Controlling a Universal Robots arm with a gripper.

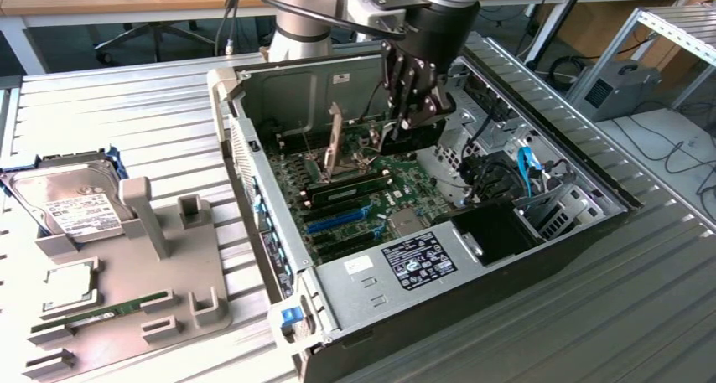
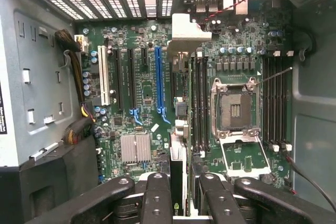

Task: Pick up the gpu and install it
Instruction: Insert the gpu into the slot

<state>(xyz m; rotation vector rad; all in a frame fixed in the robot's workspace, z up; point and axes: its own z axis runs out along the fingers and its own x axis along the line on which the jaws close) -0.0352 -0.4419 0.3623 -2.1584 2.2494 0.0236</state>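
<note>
Black gripper (image 1: 410,130) clamps the gpu (image 1: 391,161) edge-on above the motherboard (image 2: 142,103), between drive cage (image 1: 492,123) and CPU bracket (image 1: 332,144).

A bench (image 1: 146,106) of ribbed, silver-grey aluminium slats carries everything. Standing open on it is a black-and-grey desktop computer case (image 1: 370,270), side panel off, its green motherboard (image 2: 226,40) facing up. Toward the exterior view's left lies a flat beige plastic fixture tray (image 1: 168,303) (with upright posts and shallow slots). Beside the tray's far end rests a silver boxy hard drive with a white label (image 1: 70,200), seemingly in a blue-edged holder, though that edge is hard to make out.
</note>
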